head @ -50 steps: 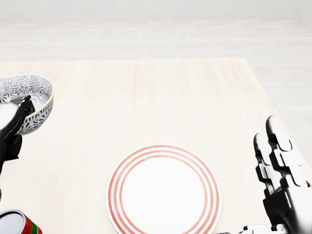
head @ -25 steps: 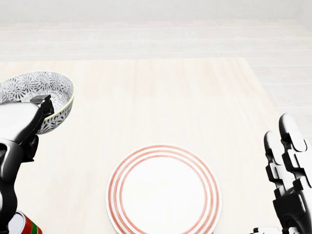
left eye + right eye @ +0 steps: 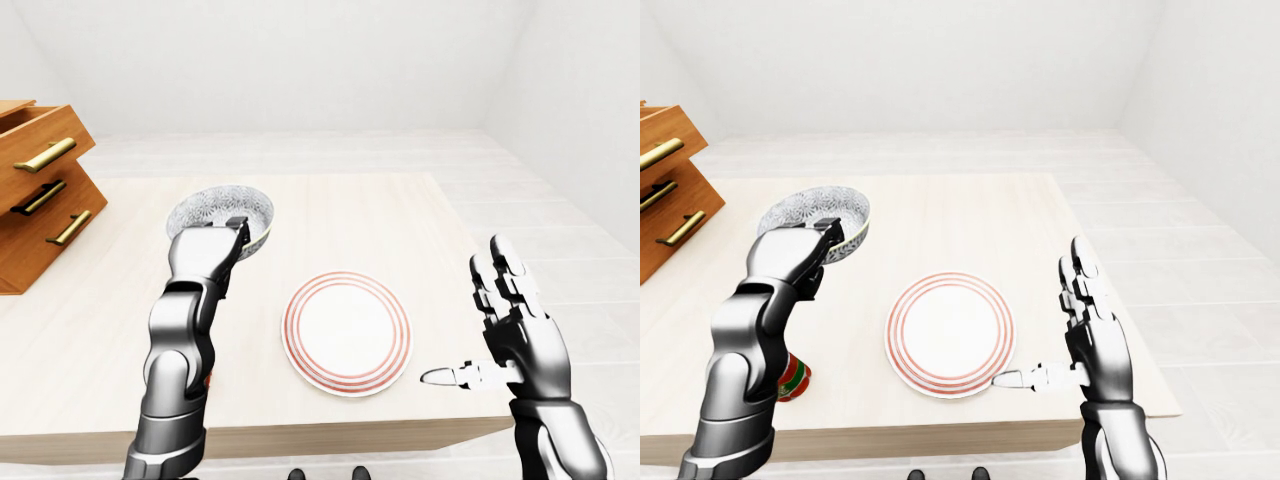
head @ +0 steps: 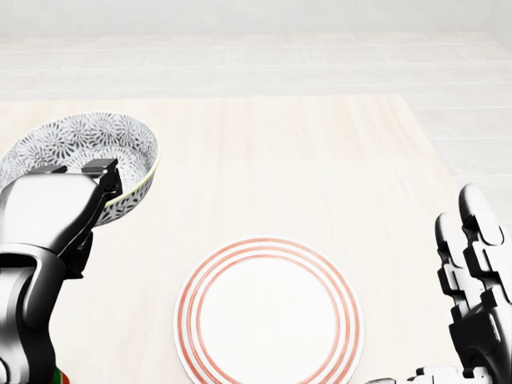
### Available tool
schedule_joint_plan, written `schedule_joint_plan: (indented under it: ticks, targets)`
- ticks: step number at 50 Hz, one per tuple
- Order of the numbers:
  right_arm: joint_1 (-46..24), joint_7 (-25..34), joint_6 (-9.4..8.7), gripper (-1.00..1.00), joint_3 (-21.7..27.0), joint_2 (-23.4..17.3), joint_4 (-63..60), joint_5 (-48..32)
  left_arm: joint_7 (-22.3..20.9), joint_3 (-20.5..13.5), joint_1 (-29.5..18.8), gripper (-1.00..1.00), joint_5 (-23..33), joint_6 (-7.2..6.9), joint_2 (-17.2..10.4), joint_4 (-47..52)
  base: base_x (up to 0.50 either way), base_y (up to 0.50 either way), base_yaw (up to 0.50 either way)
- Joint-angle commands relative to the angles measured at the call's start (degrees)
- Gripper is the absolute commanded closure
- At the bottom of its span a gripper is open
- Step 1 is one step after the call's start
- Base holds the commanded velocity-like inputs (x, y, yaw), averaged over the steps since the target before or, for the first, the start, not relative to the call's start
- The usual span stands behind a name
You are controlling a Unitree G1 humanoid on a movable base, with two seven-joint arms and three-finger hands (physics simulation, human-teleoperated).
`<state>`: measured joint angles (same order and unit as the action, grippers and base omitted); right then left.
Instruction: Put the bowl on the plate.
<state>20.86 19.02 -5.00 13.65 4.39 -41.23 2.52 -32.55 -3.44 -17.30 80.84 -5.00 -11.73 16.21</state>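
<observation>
Bowl (image 4: pixel 88 140) in left robot hand (image 4: pixel 52 212), plate (image 4: pixel 269 312) apart

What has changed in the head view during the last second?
The left hand, gripping the bowl, carried it rightward, toward the plate. The right hand slid slightly right. The plate stayed in place; the right hand remains open.
</observation>
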Motion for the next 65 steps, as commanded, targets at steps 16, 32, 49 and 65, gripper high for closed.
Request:
schedule_joint_plan:
  ticks: [16,32,49,65]
  targets:
    - [-1.9,-1.1,0.00,-1.00,0.4,-1.0,4.5,0.0,-2.1,6.3,6.6,1.00,5.7,0.00,8.6,13.5,0.00,0.00,0.00]
    - [-1.0,-0.3,0.01,-1.00,1.0,-0.8,5.1,1.0,0.6,11.3,7.4,1.00,7.0,0.00,12.7,11.1,0.00,0.00,0.00]
    - [-2.2,-0.2,0.05,-1.00,2.0,-1.0,6.8,1.3,3.3,15.2,7.8,1.00,8.4,0.00,14.8,7.2,0.00,0.00,0.00]
    - [-2.3,-0.4,0.65,-1.00,1.6,-1.1,7.8,1.0,6.0,18.0,9.7,1.00,9.7,0.00,15.7,4.7,0.00,0.00,0.00]
